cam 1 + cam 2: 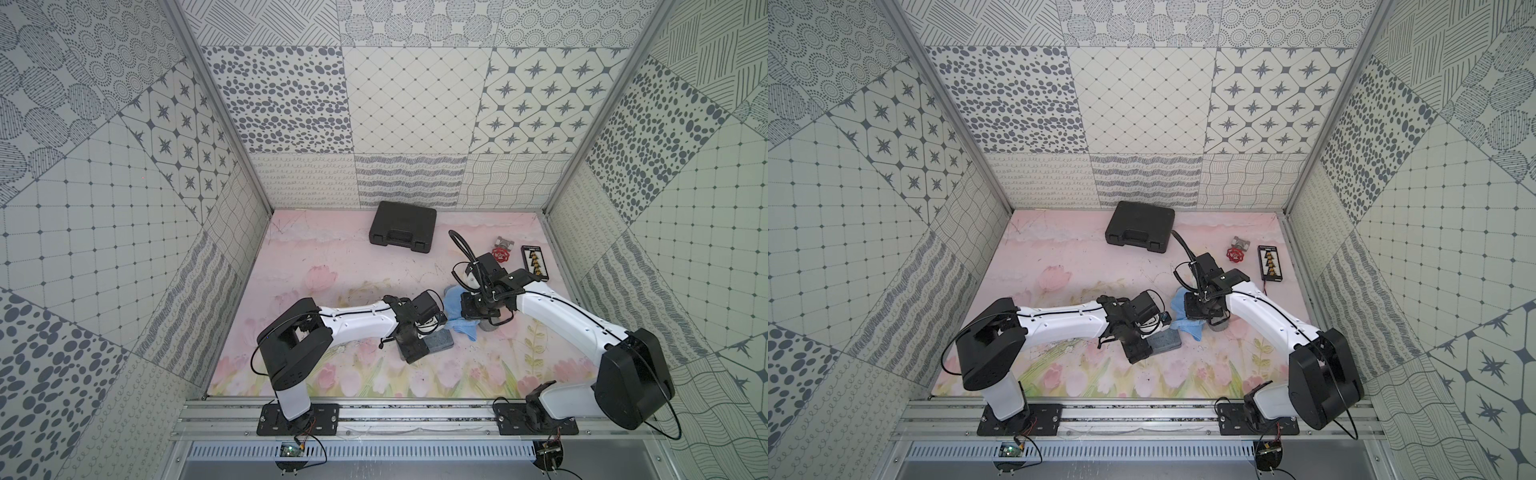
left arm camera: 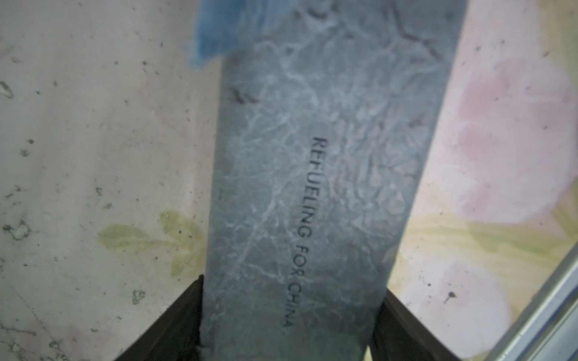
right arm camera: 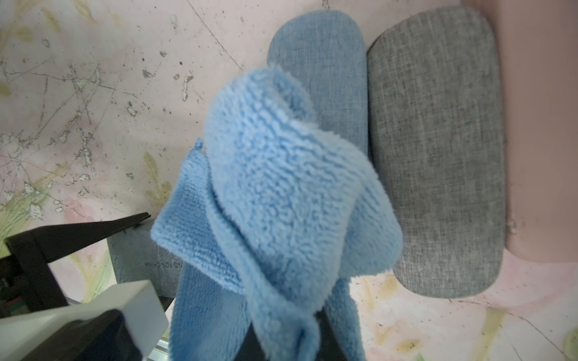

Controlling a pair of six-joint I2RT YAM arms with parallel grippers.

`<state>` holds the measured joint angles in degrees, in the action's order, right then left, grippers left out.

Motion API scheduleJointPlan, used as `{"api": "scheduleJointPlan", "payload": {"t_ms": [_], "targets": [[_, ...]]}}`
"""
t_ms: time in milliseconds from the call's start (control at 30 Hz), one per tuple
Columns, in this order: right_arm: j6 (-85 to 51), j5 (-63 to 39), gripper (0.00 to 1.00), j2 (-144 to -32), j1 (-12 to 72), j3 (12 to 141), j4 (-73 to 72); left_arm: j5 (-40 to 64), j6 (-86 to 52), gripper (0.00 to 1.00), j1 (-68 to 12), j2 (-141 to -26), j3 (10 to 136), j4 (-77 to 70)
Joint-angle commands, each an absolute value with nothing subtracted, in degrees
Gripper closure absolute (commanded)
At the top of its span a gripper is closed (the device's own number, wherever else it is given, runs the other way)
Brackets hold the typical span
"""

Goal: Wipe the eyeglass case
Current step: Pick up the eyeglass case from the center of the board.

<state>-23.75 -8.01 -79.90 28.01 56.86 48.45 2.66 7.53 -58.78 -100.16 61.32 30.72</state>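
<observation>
Blue cloth (image 3: 275, 193) in right jaws overhangs grey case (image 2: 297, 187); left jaws apparently pinch it; fabric cases (image 3: 434, 150) beside.

Only one line of print can be read. It is stamped in dark capitals on the lid of the slate case (image 2: 312, 187), which lies near the middle of the worktop (image 1: 332, 257), a little toward its front edge. It says "REFUELING FOR CHINA" and runs along the length of the lid in the left wrist view. In the right wrist view the same case (image 3: 134, 259) shows only the tail of the line, upside down — "NG FOR CHINA" — with the rest hidden behind the cloth (image 3: 275, 187). The black board (image 1: 535, 261) near the right edge, toward the far right corner, carries a pale label strip and small marks — too small to read.
</observation>
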Motion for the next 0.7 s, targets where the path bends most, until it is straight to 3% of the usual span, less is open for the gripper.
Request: {"api": "scheduleJointPlan", "payload": {"t_ms": [0,67,133,367,667], "targets": [[-24.78,-9.08,1.00,-79.56,27.86,57.06,45.89,4.55,5.81,0.37,-58.47,-98.52,58.60,29.10],[-24.87,-8.81,1.00,-80.46,27.91,58.01,45.83,3.37,4.32,0.52,-58.54,-97.22,56.80,27.94],[-24.70,-8.85,1.00,-81.65,28.16,59.31,45.86,2.07,2.92,0.56,-58.59,-95.44,55.34,27.31],[-23.04,-2.69,1.00,-91.70,33.57,69.68,48.00,-0.39,-5.81,0.64,-58.72,-87.38,48.86,25.93],[-15.03,3.84,1.00,-110.91,38.19,84.01,52.17,-4.68,-18.74,0.67,-58.54,-85.45,44.28,27.59]]}}
